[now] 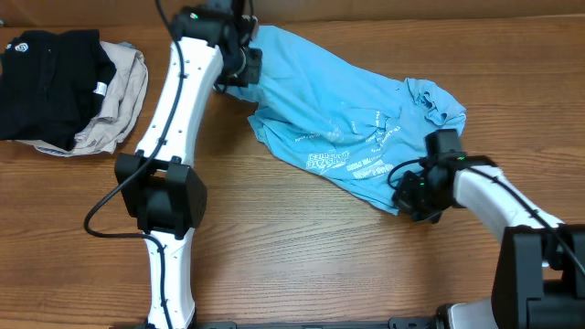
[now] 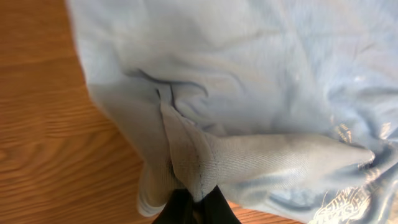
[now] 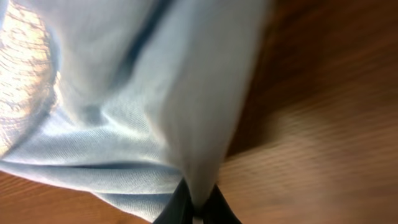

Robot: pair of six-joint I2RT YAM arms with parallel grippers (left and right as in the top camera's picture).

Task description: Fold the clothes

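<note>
The left gripper (image 2: 194,210) is clamped tight on a bunched fold of the sky-blue T-shirt (image 2: 249,74). Its 2 dark fingers meet at the bottom edge of the left wrist view, and a seamed ridge of cloth rises out from between them. The right gripper (image 3: 196,206) is likewise closed on the T-shirt (image 3: 124,93), nipping a narrow pleat of blue fabric that fans out upward and to the left, with wood grain showing beside it. From overhead, the left gripper (image 1: 245,66) holds the shirt at its far-left edge near the back of the table (image 1: 292,256). The right gripper (image 1: 409,194) holds the near-right edge, so the 2 grips sit at opposite ends of the garment. The T-shirt (image 1: 338,110) lies rumpled and spread slantwise between them, resting on the wood at the centre-right of the table, and its white lettering (image 1: 352,153) faces up just beside the right gripper. The white left arm (image 1: 178,100) runs from the front edge up to the shirt, and the right arm (image 1: 489,196) comes in from the lower right corner. Well apart from the shirt, in the far-left corner, a black garment (image 1: 46,82) with a small white logo lies partly on top of a beige garment (image 1: 123,105).
</note>
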